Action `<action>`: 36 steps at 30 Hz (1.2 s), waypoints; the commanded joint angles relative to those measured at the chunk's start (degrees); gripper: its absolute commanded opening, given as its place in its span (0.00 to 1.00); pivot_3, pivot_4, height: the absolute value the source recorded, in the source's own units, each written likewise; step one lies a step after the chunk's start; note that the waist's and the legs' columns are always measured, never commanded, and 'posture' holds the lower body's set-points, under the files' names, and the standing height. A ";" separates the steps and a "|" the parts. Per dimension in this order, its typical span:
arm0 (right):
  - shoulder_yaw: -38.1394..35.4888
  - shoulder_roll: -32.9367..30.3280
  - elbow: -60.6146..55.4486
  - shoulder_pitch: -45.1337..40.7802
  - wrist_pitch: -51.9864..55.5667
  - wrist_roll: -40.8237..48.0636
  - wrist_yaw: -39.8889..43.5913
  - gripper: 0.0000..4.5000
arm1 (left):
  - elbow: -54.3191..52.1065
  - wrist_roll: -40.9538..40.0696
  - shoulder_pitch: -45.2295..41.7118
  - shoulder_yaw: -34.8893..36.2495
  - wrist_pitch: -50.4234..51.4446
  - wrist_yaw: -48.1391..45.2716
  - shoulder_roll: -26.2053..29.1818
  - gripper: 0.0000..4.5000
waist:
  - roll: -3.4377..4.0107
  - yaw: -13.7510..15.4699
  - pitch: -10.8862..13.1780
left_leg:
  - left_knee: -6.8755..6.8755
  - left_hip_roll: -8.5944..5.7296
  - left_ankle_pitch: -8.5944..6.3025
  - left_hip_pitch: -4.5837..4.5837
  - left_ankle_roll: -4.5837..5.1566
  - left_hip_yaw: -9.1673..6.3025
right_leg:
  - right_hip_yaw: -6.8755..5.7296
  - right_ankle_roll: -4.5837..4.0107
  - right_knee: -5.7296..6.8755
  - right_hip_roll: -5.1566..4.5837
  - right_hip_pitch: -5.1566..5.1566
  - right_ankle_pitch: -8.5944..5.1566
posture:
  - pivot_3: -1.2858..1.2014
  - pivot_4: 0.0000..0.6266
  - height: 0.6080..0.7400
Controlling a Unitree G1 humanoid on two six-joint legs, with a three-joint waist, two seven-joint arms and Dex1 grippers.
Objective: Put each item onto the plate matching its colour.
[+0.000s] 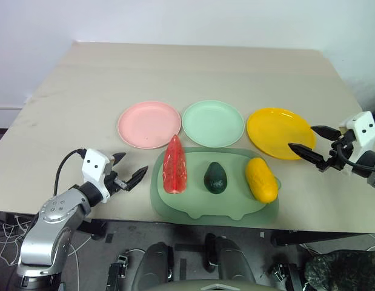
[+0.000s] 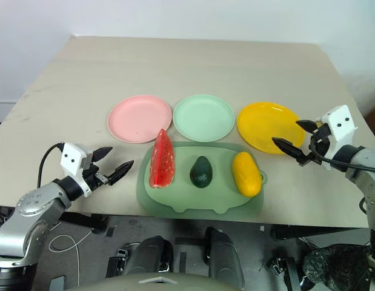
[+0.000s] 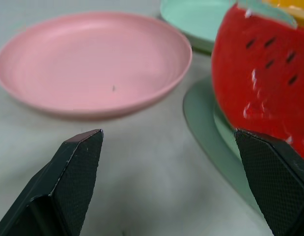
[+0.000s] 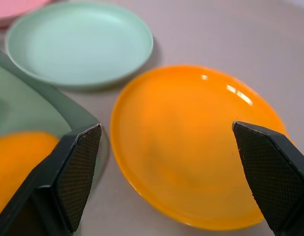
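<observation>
Left hand [image 1: 128,169] open, red wedge [image 1: 175,165] beside

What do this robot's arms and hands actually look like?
The left arm is smooth silver metal with a black cable looping from its wrist. Each wrist carries a small white box with two dark dots. The left gripper and right gripper each end in two black, pointed jaws with finely textured inner faces.

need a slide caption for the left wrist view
Open left gripper facing the empty pink plate, with the red wedge on the green mat beside it.
</observation>
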 commanded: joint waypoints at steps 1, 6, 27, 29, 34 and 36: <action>-3.73 -1.28 -7.46 0.78 5.47 3.53 -2.04 1.00 | 1.70 0.56 -1.80 0.06 -2.05 -1.01 0.73 1.00 | 0.00 -0.01 0.00 | 0.00 0.00 0.00 0.00 0.00 0.00 | 0.00 0.00 0.00 0.00 0.00 0.00 | 0.52 0.24 1.00; -6.07 -1.14 -13.97 2.44 12.68 7.77 -3.91 1.00 | 4.87 1.35 -3.45 -0.53 -3.65 -2.61 1.49 1.00 | 0.00 -0.01 0.00 | 0.00 0.01 0.00 -0.02 0.00 0.00 | 0.00 -0.01 -0.01 0.00 -0.02 -0.01 | 0.52 0.24 1.00; -3.39 12.00 -29.23 -2.29 51.63 26.49 -35.11 1.00 | 6.66 1.26 -6.63 -3.40 -3.43 -2.99 -0.12 1.00 | -0.06 -0.03 -0.05 | 0.01 0.01 0.00 -0.21 0.00 -0.04 | -0.02 -0.02 -0.05 -0.02 -0.14 0.00 | 0.52 0.24 1.00; -1.68 13.08 -28.92 -2.42 52.56 25.88 -35.87 1.00 | 6.42 1.20 -6.49 -3.29 -3.39 -2.80 -0.14 1.00 | -0.06 -0.04 -0.06 | 0.02 0.00 0.00 -0.22 0.01 -0.04 | -0.02 -0.02 -0.04 -0.02 -0.15 0.00 | 0.52 0.24 1.00; 5.09 13.95 -27.20 -2.82 52.19 22.08 -37.33 1.00 | 5.36 1.25 -5.92 -3.16 -3.29 -1.92 -0.40 1.00 | -0.06 -0.09 -0.06 | 0.01 0.01 0.00 -0.21 0.01 -0.05 | -0.02 -0.02 -0.04 -0.01 -0.15 0.00 | 0.52 0.24 1.00; 7.26 13.68 -26.21 -2.90 50.87 19.86 -37.53 1.00 | 4.83 1.18 -5.53 -2.89 -3.29 -1.51 -0.41 1.00 | -0.06 -0.09 -0.06 | 0.01 0.01 0.00 -0.21 0.01 -0.04 | -0.02 -0.02 -0.04 0.00 -0.15 0.00 | 0.52 0.24 1.00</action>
